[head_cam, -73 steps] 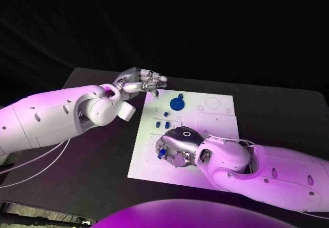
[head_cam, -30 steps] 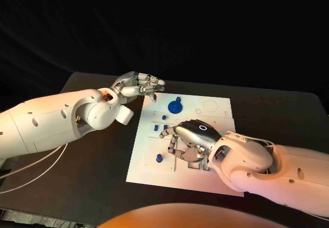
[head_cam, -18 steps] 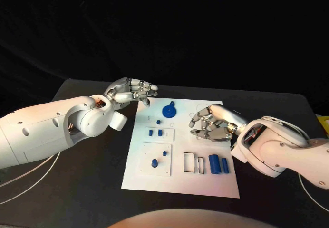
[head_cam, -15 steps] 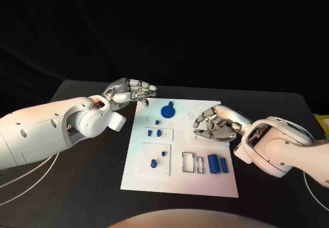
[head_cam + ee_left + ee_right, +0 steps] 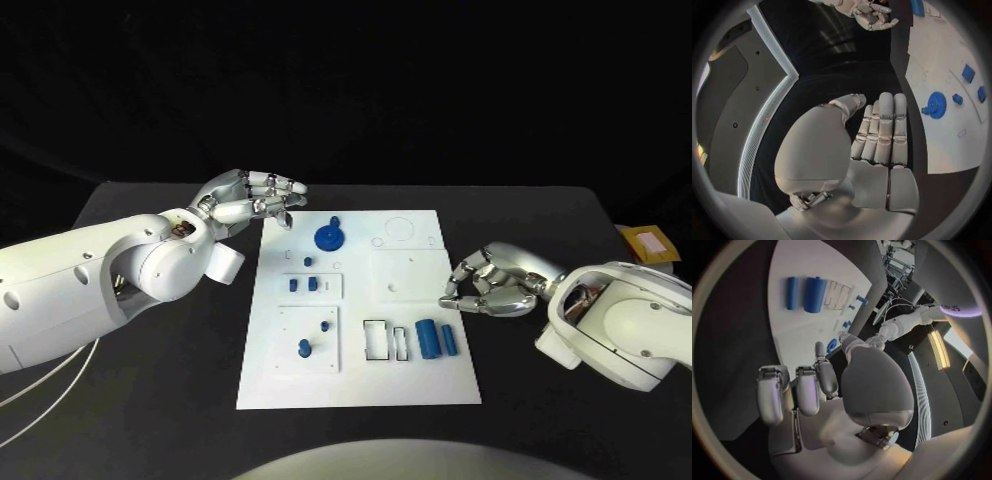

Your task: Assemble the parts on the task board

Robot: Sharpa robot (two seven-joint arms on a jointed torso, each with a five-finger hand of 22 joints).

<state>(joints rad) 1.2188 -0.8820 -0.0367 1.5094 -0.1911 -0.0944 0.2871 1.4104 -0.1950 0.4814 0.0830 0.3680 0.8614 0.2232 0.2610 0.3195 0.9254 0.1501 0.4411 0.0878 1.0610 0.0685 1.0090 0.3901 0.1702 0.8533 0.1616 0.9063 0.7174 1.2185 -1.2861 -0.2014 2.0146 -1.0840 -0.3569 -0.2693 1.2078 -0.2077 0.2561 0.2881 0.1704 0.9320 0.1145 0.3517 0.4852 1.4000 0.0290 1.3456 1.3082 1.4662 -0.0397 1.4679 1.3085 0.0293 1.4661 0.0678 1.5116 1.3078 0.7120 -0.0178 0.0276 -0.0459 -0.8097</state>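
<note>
our right hand hangs at the task board's right edge, fingers curled in on nothing. the two blue cylinders lie just beside it, toward us, long axes running away from us. our left hand, also curled and holding nothing, sits at the far-left corner, well apart, so we judge the right better placed.

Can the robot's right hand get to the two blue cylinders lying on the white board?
Probably yes. The right hand sits at the white task board's edge, holding nothing, and the two blue cylinders lie beside it with nothing between. The left hand is at the far corner, out of the way.
</note>
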